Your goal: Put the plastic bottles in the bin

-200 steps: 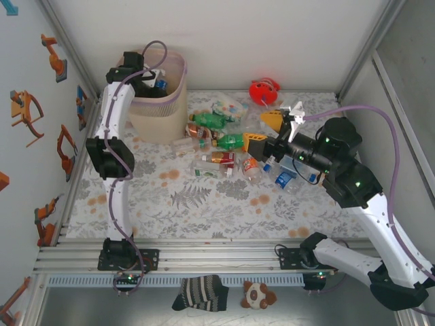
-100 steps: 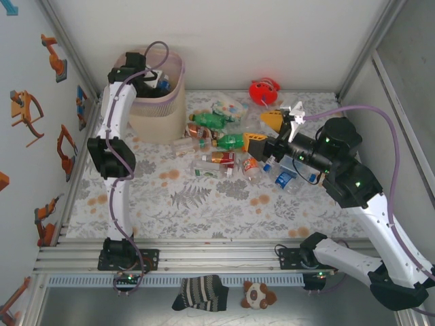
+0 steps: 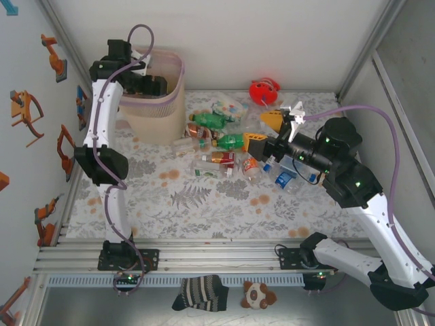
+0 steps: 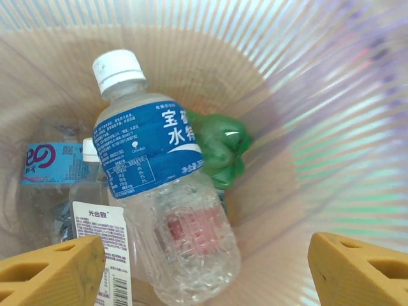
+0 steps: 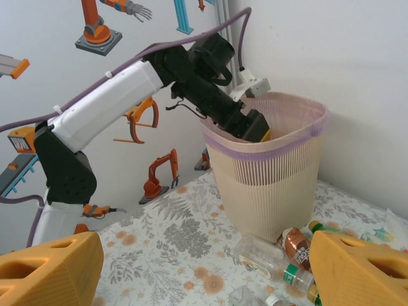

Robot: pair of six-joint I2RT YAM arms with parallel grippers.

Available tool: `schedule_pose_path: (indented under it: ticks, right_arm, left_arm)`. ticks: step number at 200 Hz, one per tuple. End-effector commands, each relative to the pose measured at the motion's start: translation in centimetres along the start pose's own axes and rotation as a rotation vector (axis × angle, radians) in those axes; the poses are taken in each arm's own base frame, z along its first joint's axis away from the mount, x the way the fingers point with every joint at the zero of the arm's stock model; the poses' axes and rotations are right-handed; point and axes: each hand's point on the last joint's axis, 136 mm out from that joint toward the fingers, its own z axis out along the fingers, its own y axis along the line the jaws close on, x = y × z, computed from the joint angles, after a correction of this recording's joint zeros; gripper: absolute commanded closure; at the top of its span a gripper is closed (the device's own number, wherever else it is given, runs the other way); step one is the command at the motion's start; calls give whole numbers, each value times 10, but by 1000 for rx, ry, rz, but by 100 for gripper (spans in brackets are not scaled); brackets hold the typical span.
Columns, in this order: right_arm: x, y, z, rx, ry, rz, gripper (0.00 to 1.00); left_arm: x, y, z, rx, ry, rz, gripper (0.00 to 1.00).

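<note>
My left gripper (image 3: 153, 85) hangs inside the pale pink bin (image 3: 162, 117), open, its yellow fingertips (image 4: 58, 271) wide apart with nothing between them. Below it in the bin (image 4: 299, 89) lie a clear bottle with a blue label and white cap (image 4: 153, 185), a crumpled green bottle (image 4: 223, 150) and two more clear bottles (image 4: 51, 162). Several plastic bottles (image 3: 219, 140), green and clear, lie in a pile mid-table. My right gripper (image 3: 264, 133) hovers open over that pile's right side. From the right wrist the bin (image 5: 274, 172) stands ahead with a clear bottle (image 5: 274, 258) at its foot.
A red round toy (image 3: 264, 90) sits at the back wall and a patterned packet (image 3: 230, 107) lies behind the pile. A striped sock (image 3: 200, 292) and a plush toy (image 3: 258, 294) rest in front of the table's rail. The floral tabletop (image 3: 204, 204) is bare nearer the arms.
The left gripper let go of the blue-labelled bottle, which now lies in the bin. The left arm's wrist has risen over the bin. The right arm has not moved.
</note>
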Motion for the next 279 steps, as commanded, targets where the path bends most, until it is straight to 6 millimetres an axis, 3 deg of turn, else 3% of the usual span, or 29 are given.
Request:
schedule_pose_path:
  ticks: [1, 23, 53, 117, 145, 171, 200, 243, 279]
  right_arm:
    - [-9, 6, -4, -14, -35, -16, 17]
    - [-9, 6, -3, -16, -36, -17, 17]
    - [-8, 6, -4, -14, -35, -15, 17]
    - [-6, 4, -9, 9, -32, -20, 17]
    - [-3, 0, -9, 28, -22, -8, 17]
    - [7, -12, -6, 92, 20, 26, 18]
    - [25, -36, -5, 218, 91, 103, 19]
    - [72, -79, -11, 467, 270, 187, 19]
    - [113, -104, -21, 599, 400, 232, 19]
  left_arm:
    - [-13, -13, -23, 36, -61, 2, 23]
    - [-15, -14, -18, 49, -66, 10, 36]
    - [-9, -2, 8, 40, -30, -3, 51]
    - [25, 22, 74, 46, 104, -57, 59]
    - [30, 21, 81, 67, 122, -77, 61]
    - [19, 15, 65, 77, 80, -68, 61]
    - [-3, 4, 32, 83, -5, -45, 60]
    - [-30, -17, -22, 112, -129, -20, 60]
    - [-37, -34, -57, 144, -194, -10, 59]
